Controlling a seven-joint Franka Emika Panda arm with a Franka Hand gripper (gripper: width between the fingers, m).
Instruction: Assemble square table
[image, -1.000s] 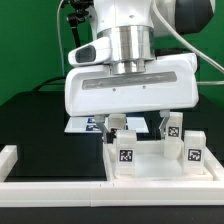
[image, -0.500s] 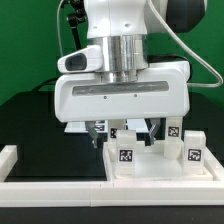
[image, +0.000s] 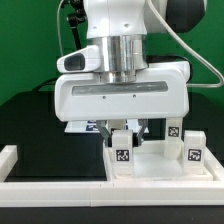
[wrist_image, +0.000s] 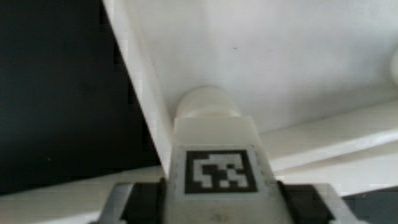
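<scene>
The square table top (image: 160, 172), a white tray with a raised rim, lies at the exterior view's lower right. A white tagged leg (image: 123, 153) stands upright at its near left corner. My gripper (image: 123, 130) hangs straight over this leg, with its fingers pressed on either side of the leg's upper part. In the wrist view the leg (wrist_image: 214, 130) shows its tag between the two dark fingers (wrist_image: 143, 203) of my gripper (wrist_image: 217, 203), above the table top's white surface (wrist_image: 302, 70).
Two more tagged legs (image: 174, 130) (image: 195, 152) stand at the table top's right side. The marker board (image: 78, 127) lies behind on the black table. A low white border rail (image: 50, 185) runs along the front and left.
The hand has shifted left and come down over the leg. Its fingers have closed in from a wide stance onto the leg.
</scene>
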